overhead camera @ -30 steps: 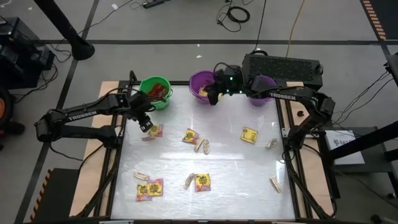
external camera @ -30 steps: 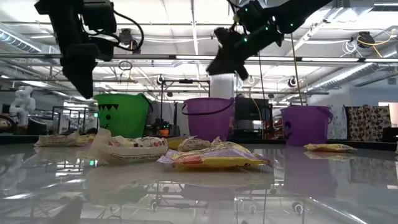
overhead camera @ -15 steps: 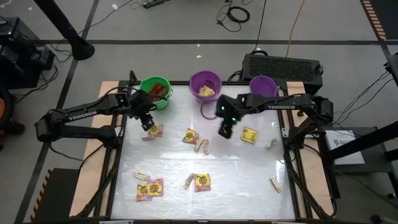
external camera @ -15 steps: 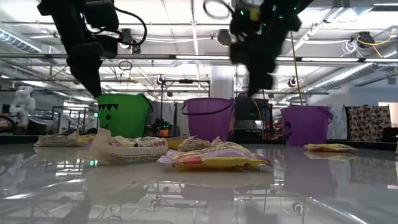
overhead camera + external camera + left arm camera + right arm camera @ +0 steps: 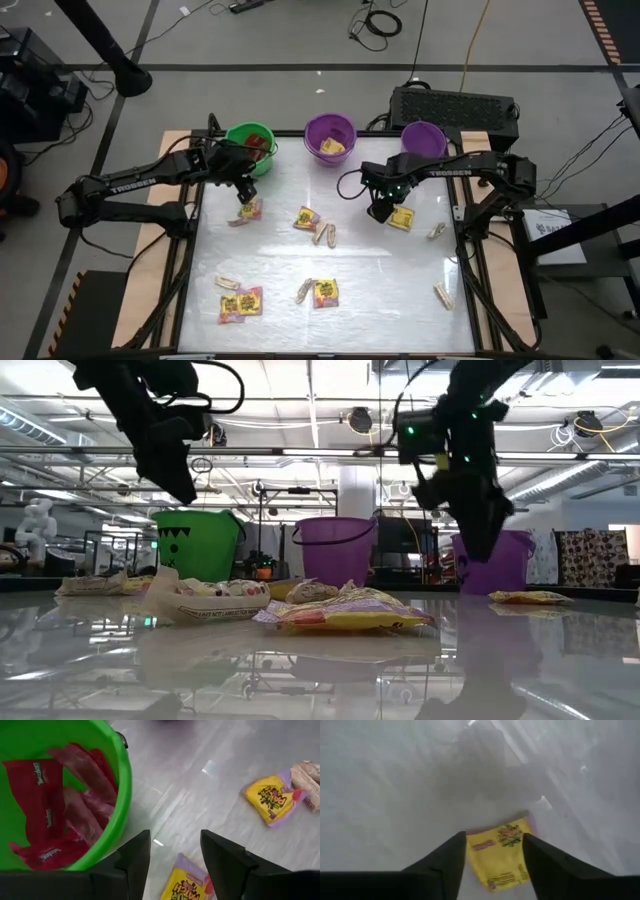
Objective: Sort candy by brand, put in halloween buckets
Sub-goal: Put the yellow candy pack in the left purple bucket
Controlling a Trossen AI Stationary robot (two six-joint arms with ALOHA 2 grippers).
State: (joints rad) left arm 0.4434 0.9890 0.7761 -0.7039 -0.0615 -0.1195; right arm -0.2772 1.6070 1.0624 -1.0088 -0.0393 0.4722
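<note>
Three buckets stand along the far edge: green (image 5: 250, 148), holding red packets (image 5: 55, 820), deep purple (image 5: 330, 135) with yellow candy in it, and lavender (image 5: 423, 138). My left gripper (image 5: 243, 190) is open, just near of the green bucket and above a yellow packet (image 5: 187, 885) lying flat on the table. My right gripper (image 5: 380, 208) is open and hangs low over the table. Its fingers stand on either side of another flat yellow packet (image 5: 502, 852) without touching it. Both grippers hang clear of the tabletop in the low view.
More candy lies scattered on the glossy table: yellow packets (image 5: 308, 219) (image 5: 326, 292) (image 5: 240, 303) and tan pieces (image 5: 324, 233) (image 5: 304, 291) (image 5: 437, 231) (image 5: 442, 295). A dark box (image 5: 455, 105) sits behind the lavender bucket. The table's middle band is bare (image 5: 380, 260).
My right gripper has swung from above the deep purple bucket toward the near and right side and has come down over the yellow packet near the lavender bucket. My left gripper has shifted slightly toward the right, staying beside the green bucket.
</note>
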